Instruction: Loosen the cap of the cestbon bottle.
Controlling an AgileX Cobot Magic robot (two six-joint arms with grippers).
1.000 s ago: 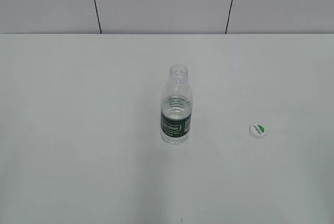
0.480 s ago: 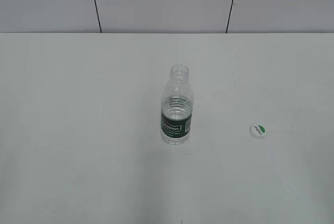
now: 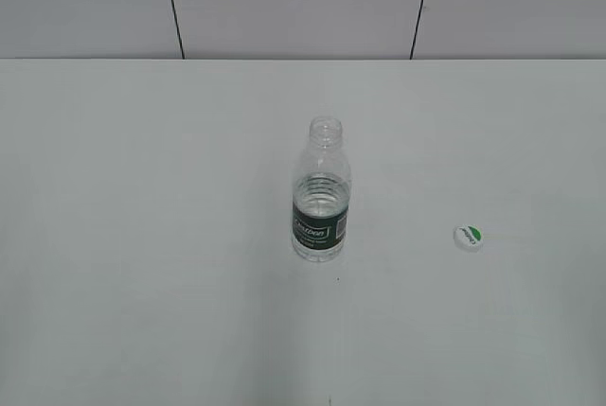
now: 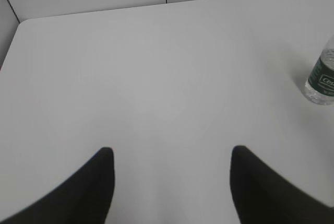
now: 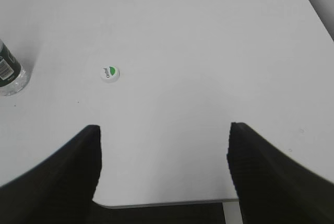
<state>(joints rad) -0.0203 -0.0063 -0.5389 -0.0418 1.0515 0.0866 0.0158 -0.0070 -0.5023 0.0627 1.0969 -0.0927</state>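
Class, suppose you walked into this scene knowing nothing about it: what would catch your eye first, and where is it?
The cestbon bottle stands upright and alone near the middle of the white table, its neck open with no cap on it. The cap lies flat on the table to the bottle's right, well apart from it, green mark facing up. Both grippers, left and right, are open, hold nothing and are clear of both things.
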